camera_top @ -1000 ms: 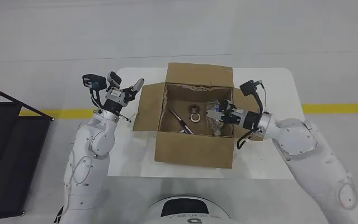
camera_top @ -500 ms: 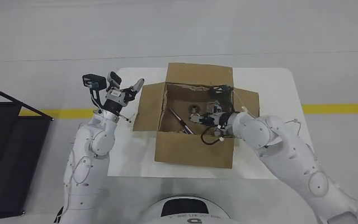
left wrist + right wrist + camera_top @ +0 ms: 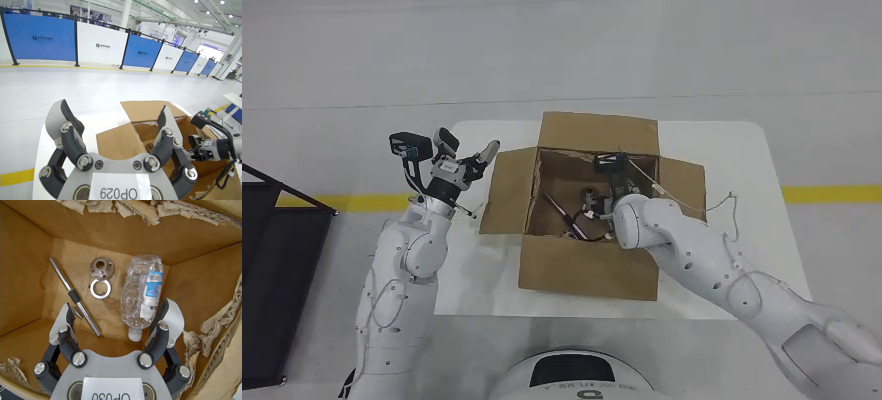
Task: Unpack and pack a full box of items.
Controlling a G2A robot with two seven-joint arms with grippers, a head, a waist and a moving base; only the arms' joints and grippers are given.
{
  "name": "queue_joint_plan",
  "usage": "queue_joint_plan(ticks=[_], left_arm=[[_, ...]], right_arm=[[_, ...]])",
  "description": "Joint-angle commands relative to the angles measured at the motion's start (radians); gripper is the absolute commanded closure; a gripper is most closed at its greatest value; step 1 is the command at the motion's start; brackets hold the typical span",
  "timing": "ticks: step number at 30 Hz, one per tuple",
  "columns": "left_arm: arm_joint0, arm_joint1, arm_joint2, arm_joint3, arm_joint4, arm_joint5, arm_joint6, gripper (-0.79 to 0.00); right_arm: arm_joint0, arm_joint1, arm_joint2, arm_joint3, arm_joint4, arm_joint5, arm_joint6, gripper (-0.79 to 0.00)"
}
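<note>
An open cardboard box [image 3: 587,268] stands in the middle of the white table [image 3: 477,285]. On its floor lie a clear plastic bottle [image 3: 141,294] with a white cap, a steel rod [image 3: 75,296] with a black band, a round metal flange [image 3: 101,267] and a metal ring [image 3: 100,288]. My right gripper [image 3: 116,311] hangs open inside the box [image 3: 113,232], above the bottle's neck and the rod's end, touching nothing. From above, the right gripper [image 3: 592,208] sits over the box's middle. My left gripper [image 3: 115,111] is open and empty, raised left of the box [image 3: 117,140].
The box flaps are folded outward, with torn paper lining along the rims [image 3: 213,321]. A small metal piece [image 3: 76,312] lies beside the rod. A black frame [image 3: 267,260] stands off the table's left side. Bare tabletop shows in front of the box and to its right.
My right arm has swung from the box's right side leftward, and its gripper now hangs over the box's middle. The left arm has kept still.
</note>
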State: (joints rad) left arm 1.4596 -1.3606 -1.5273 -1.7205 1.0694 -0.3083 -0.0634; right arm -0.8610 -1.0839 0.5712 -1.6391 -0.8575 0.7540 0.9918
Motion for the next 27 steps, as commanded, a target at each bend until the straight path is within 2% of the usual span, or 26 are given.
queue_joint_plan(ticks=[1, 9, 20, 25, 27], left_arm=[[0.0, 0.0, 0.0, 0.0, 0.0, 0.0, 0.0, -0.785], [0.0, 0.0, 0.0, 0.0, 0.0, 0.0, 0.0, -0.785], [0.0, 0.0, 0.0, 0.0, 0.0, 0.0, 0.0, -0.785], [0.0, 0.0, 0.0, 0.0, 0.0, 0.0, 0.0, -0.785], [0.0, 0.0, 0.0, 0.0, 0.0, 0.0, 0.0, -0.785]], right_arm=[[0.03, -0.019, -0.024, 0.053, -0.017, 0.019, 0.019, -0.785], [0.109, -0.096, -0.092, 0.211, -0.021, 0.022, 0.052, -0.785], [0.162, -0.183, -0.139, 0.4, -0.03, 0.016, 0.057, -0.785], [0.17, -0.213, -0.131, 0.441, 0.018, -0.057, 0.049, -0.785], [0.161, -0.215, -0.101, 0.423, 0.079, -0.137, 0.022, -0.705]])
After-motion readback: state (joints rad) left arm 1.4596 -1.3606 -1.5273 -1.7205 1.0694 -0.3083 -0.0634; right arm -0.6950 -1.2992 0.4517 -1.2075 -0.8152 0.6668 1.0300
